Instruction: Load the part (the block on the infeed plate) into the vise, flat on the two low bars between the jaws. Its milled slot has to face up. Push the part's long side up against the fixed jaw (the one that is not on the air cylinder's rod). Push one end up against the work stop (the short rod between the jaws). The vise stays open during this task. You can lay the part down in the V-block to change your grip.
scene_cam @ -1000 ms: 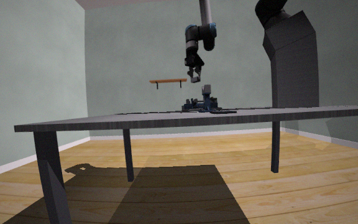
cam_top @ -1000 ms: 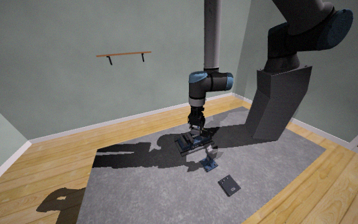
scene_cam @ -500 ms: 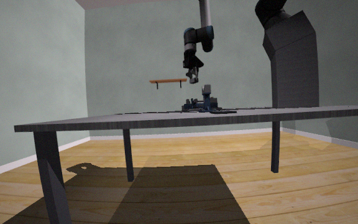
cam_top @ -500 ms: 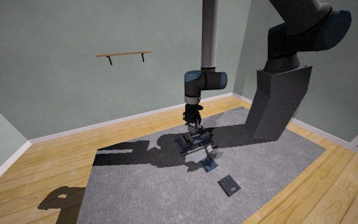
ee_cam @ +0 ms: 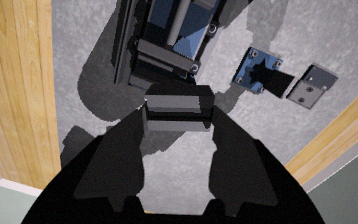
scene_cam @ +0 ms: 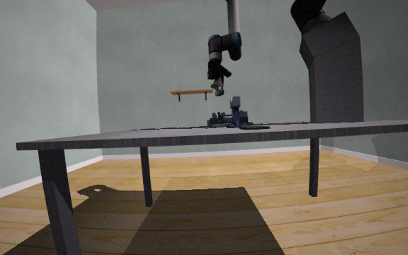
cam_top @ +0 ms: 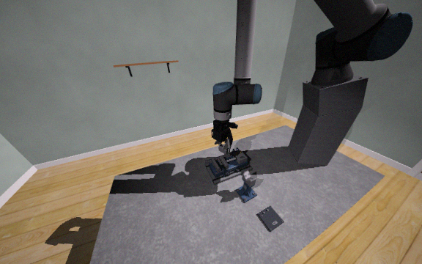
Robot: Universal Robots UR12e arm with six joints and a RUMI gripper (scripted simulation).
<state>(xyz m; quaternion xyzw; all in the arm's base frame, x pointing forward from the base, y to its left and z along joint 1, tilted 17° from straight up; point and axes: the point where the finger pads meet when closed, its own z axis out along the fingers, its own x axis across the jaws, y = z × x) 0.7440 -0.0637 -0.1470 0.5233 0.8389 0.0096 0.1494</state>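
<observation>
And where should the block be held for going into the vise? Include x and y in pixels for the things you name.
Probably the block's (cam_top: 227, 150) (scene_cam: 219, 93) (ee_cam: 172, 103) two short ends, from its slotted side, as the hand (cam_top: 226, 147) (scene_cam: 219, 90) (ee_cam: 179, 106) has it: the slot seems to run lengthwise, facing the palm, and both long sides are free.

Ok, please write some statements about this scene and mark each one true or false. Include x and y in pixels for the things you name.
The gripper (cam_top: 227, 146) (scene_cam: 219, 93) (ee_cam: 179, 106) holds the part (ee_cam: 175, 104). True.
The part lies in the vise (cam_top: 215, 169) (ee_cam: 166, 56). False: it is in the gripper, above the table (cam_top: 160, 227) (scene_cam: 190, 139) (ee_cam: 180, 175).
The V-block stand (cam_top: 246, 193) (scene_cam: 235, 111) (ee_cam: 260, 67) has a red base. False: blue.
The infeed plate (cam_top: 269, 220) bears the part. False: the part is off it.
The vise is open. True.
</observation>
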